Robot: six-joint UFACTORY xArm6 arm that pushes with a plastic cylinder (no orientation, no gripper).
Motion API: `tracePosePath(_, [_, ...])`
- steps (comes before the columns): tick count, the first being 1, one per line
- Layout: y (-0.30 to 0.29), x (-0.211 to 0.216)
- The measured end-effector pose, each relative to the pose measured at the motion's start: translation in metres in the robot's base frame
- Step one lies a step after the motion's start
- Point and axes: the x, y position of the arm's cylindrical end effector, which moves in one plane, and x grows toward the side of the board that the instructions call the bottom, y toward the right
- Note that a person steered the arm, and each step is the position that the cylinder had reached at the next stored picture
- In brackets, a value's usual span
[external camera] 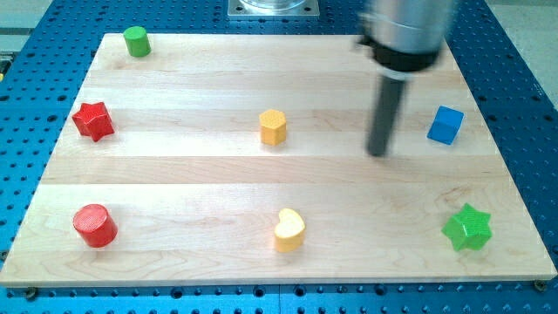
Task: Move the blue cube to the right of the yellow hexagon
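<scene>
The blue cube (445, 125) sits near the view's right edge of the wooden board (174, 183), at mid height. The yellow hexagon (273, 127) stands near the board's centre, far to the cube's left. My tip (377, 153) touches the board between them, closer to the cube, a little to its left and slightly lower, with a gap between tip and cube.
A green cylinder (136, 41) is at the top left, a red star (93, 120) at the left, a red cylinder (94, 226) at the bottom left, a yellow heart (289, 230) at the bottom centre, a green star (467, 228) at the bottom right.
</scene>
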Motion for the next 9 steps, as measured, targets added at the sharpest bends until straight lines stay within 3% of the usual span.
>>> tracePosePath(1, [0.103,-0.010])
tracePosePath(2, [0.094,-0.045])
tracePosePath(3, [-0.042,-0.013])
tracePosePath(4, [-0.080,-0.014])
tracePosePath(5, [-0.043,-0.030])
tracePosePath(6, [-0.055,-0.051])
tracePosePath(8, [-0.128,-0.036])
tracePosePath(9, [0.000,-0.094])
